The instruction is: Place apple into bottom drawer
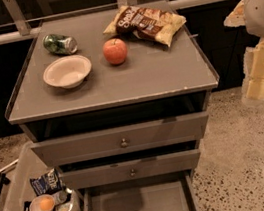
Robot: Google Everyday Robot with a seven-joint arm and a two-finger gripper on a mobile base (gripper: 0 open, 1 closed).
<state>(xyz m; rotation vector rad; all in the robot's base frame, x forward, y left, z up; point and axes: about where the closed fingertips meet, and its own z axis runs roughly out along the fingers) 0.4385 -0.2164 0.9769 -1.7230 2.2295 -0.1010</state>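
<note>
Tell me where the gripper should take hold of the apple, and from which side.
Probably grip the apple across its round middle, coming down from above: it sits upright on the cabinet top, apart from the white bowl and the chip bag. The gripper hangs beyond its right edge.

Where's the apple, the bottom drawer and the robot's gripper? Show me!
apple (115, 51), camera view, middle of its red skin.
bottom drawer (140, 210), camera view, its bare grey floor.
gripper (261, 79), camera view, pale lower end at the right edge.
</note>
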